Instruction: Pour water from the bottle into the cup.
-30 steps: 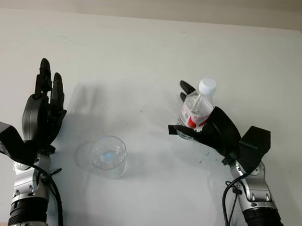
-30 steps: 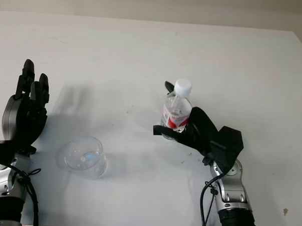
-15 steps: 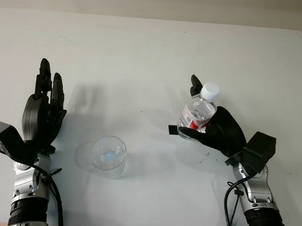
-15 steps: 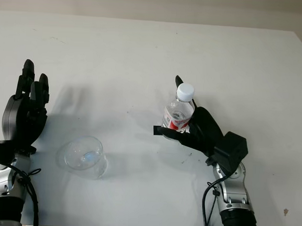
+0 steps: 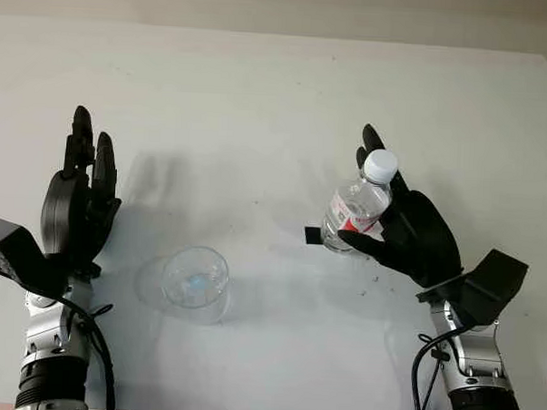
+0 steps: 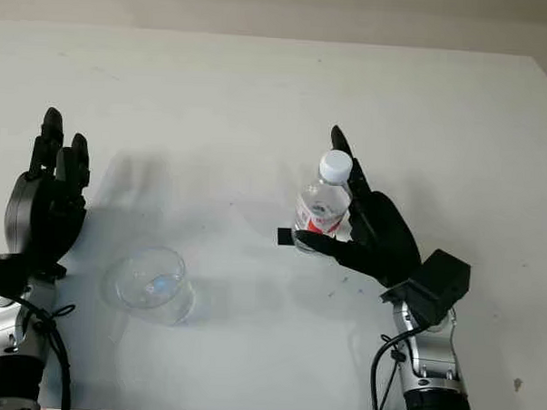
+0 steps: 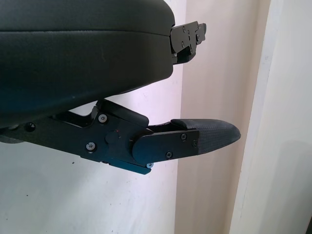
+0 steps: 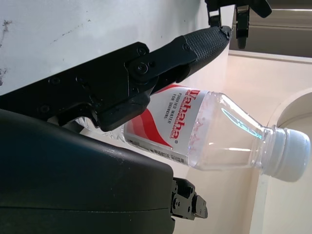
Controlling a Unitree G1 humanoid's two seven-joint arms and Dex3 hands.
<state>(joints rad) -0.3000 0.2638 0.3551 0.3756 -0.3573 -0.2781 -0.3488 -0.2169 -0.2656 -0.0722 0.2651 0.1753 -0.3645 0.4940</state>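
Counter (image 5: 260,86), broad, white and flat, carried everything in the scene. The left black three-fingered robot hand (image 5: 78,201) stood upright over the counter's left side, open and holding nothing, just beyond the cup. The right black three-fingered robot hand (image 5: 395,228) was at the right, its fingers (image 8: 161,58) open beside the small clear plastic bottle with a red-and-white label (image 5: 355,209). The bottle stood upright, its round white screw cap (image 5: 381,164) on and pointing up. The clear round plastic cup (image 5: 196,281) stood upright on the counter at lower left, well apart from the bottle.
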